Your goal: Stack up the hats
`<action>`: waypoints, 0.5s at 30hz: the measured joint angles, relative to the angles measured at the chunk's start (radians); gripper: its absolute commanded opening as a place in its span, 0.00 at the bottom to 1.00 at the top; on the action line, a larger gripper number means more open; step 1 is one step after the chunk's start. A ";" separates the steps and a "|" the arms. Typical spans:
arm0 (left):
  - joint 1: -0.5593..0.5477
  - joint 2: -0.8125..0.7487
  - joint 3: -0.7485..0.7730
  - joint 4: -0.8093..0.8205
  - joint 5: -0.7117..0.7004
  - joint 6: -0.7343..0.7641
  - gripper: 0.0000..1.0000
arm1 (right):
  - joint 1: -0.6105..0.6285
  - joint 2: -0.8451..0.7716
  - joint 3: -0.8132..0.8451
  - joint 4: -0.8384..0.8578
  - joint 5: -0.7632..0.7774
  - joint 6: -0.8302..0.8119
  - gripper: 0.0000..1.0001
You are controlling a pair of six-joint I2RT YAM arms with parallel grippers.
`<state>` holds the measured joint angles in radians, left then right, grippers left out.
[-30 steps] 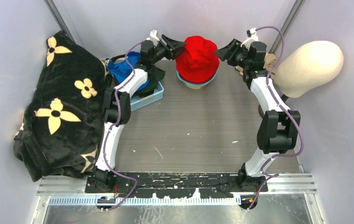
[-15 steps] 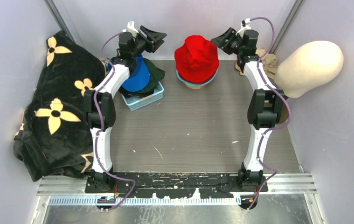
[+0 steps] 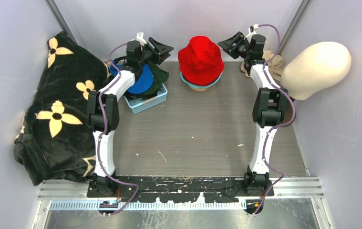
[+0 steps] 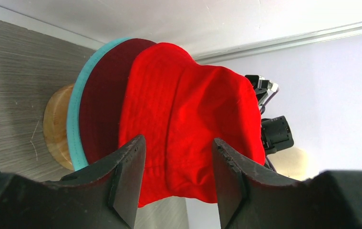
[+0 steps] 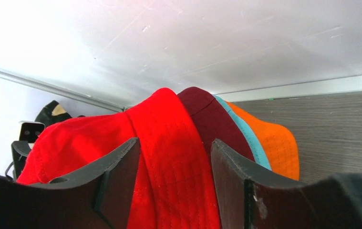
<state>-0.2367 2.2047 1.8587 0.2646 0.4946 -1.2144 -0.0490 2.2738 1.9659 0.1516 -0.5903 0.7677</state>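
A red bucket hat (image 3: 201, 55) tops a stack at the back middle of the table, over a teal hat (image 3: 218, 78) and an orange hat (image 3: 200, 88). My left gripper (image 3: 165, 48) hovers open just left of the stack, apart from it. My right gripper (image 3: 226, 44) hovers open just right of it, also apart. The left wrist view shows the red hat (image 4: 188, 105) beyond my open left gripper (image 4: 179, 144), with the teal brim (image 4: 76, 124) below it. The right wrist view shows the red hat (image 5: 169, 152), teal brim (image 5: 248, 136) and orange hat (image 5: 276, 143) beyond my open right gripper (image 5: 175, 144). A blue cap (image 3: 144, 81) and a dark green cap (image 3: 160, 75) lie under my left arm.
The two caps rest in a light blue basket (image 3: 151, 101). A black flowered blanket (image 3: 57, 112) fills the left side. A cream head form (image 3: 316, 67) stands at the right, with a beige rag (image 3: 275, 61) behind my right arm. Walls close in behind the stack.
The left gripper has drawn back from the red hat's side, and the right one has shifted slightly toward the rear wall. The left one swung left and up, then eased back right. The red hat stays on the stack.
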 measured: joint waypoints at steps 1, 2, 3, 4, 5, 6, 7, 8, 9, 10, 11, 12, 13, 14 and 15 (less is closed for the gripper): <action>0.000 0.000 -0.003 0.002 0.001 0.000 0.54 | -0.003 0.000 -0.001 0.010 -0.007 0.005 0.62; 0.000 0.000 -0.005 0.009 0.004 0.000 0.54 | -0.007 0.002 -0.001 0.020 -0.015 0.010 0.62; 0.000 0.000 -0.008 0.016 0.005 -0.001 0.54 | -0.010 0.004 -0.001 0.031 -0.021 0.017 0.62; 0.000 0.000 -0.011 0.024 0.006 -0.004 0.54 | -0.013 0.006 -0.001 0.039 -0.026 0.023 0.62; 0.000 0.000 -0.012 0.031 0.008 -0.006 0.54 | -0.016 0.011 -0.001 0.053 -0.035 0.031 0.62; 0.000 0.000 -0.013 0.035 0.009 -0.008 0.54 | -0.019 0.017 -0.001 0.068 -0.043 0.042 0.62; 0.000 0.000 -0.013 0.039 0.012 -0.008 0.54 | -0.021 0.024 -0.001 0.081 -0.053 0.053 0.61; 0.000 0.000 -0.013 0.043 0.014 -0.008 0.54 | -0.022 0.032 -0.001 0.093 -0.062 0.063 0.62; 0.000 0.002 -0.013 0.051 0.017 -0.008 0.54 | -0.022 0.040 -0.001 0.102 -0.069 0.072 0.61; 0.000 0.003 -0.013 0.055 0.020 -0.008 0.54 | -0.022 0.050 -0.001 0.114 -0.079 0.083 0.61; 0.000 0.005 -0.013 0.060 0.023 -0.009 0.54 | -0.022 0.060 -0.001 0.122 -0.087 0.095 0.61; 0.000 0.008 -0.012 0.063 0.024 -0.009 0.54 | -0.022 0.069 -0.001 0.129 -0.095 0.102 0.61; -0.001 0.014 -0.011 0.068 0.027 -0.009 0.54 | -0.022 0.080 -0.001 0.139 -0.103 0.113 0.61; -0.001 0.019 -0.011 0.071 0.030 -0.009 0.54 | -0.022 0.091 -0.001 0.150 -0.111 0.126 0.61; -0.002 0.027 -0.009 0.074 0.032 -0.009 0.54 | -0.022 0.100 -0.001 0.161 -0.117 0.136 0.61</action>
<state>-0.2386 2.2322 1.8496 0.3382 0.5262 -1.2232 -0.0711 2.3734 1.9652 0.3130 -0.7074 0.9035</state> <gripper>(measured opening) 0.536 0.614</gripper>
